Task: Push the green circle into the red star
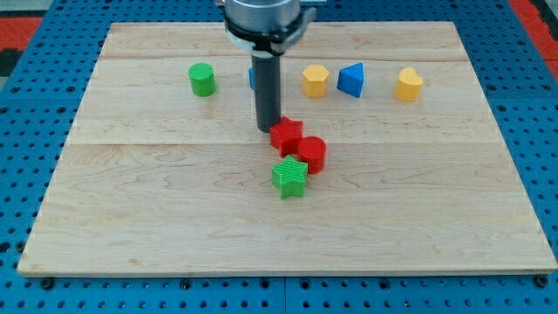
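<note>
The green circle (pixel 202 79) stands near the view's top left of the wooden board (pixel 157 209). The red star (pixel 286 135) lies near the board's middle, touching a red cylinder (pixel 312 153) at its lower right. My tip (pixel 267 129) rests just left of the red star, touching or nearly touching its upper left edge. The tip is far to the right of and below the green circle.
A green star (pixel 289 177) sits just below the red pair. Along the top row are a blue block (pixel 252 78) mostly hidden behind the rod, a yellow block (pixel 315 80), a blue triangle-like block (pixel 350 80) and another yellow block (pixel 408 85).
</note>
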